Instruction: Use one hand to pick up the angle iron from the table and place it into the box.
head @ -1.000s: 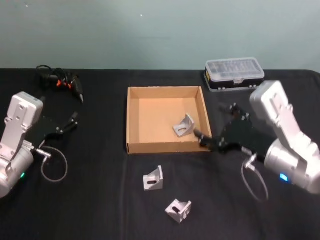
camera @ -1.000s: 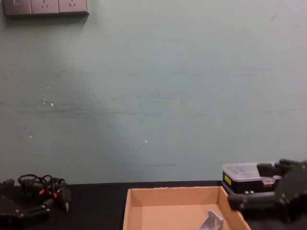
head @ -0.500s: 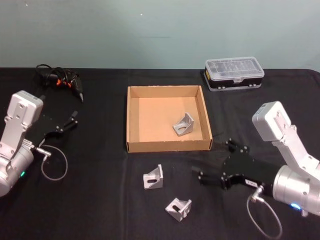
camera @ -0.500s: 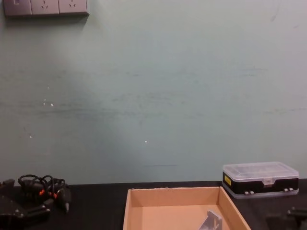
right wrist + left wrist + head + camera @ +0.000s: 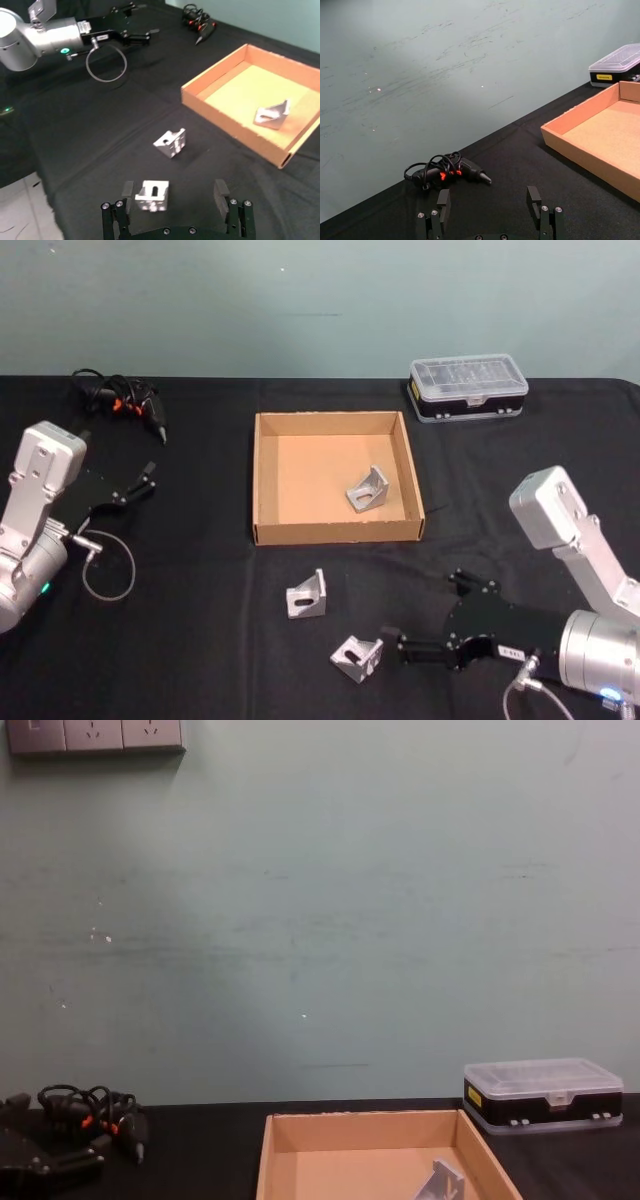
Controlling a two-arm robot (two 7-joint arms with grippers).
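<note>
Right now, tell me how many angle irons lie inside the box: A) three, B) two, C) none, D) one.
D: a single angle iron lies inside the box, near its right wall; two more rest on the table in front, the open right gripper beside the nearer one.

Your black right gripper [image 5: 393, 645], on its silver-grey arm, hovers low near the matte black tabletop's [image 5: 200, 640] front edge, jaws spread; your left gripper [image 5: 146, 480] sits parked by the left edge, jaws spread.

left arm [image 5: 40, 475], right arm [image 5: 560, 520]: silver-grey boxy shells | left tool [image 5: 145, 481], right tool [image 5: 392, 645]: black, screwed | grey cable loops [image 5: 108, 580]
</note>
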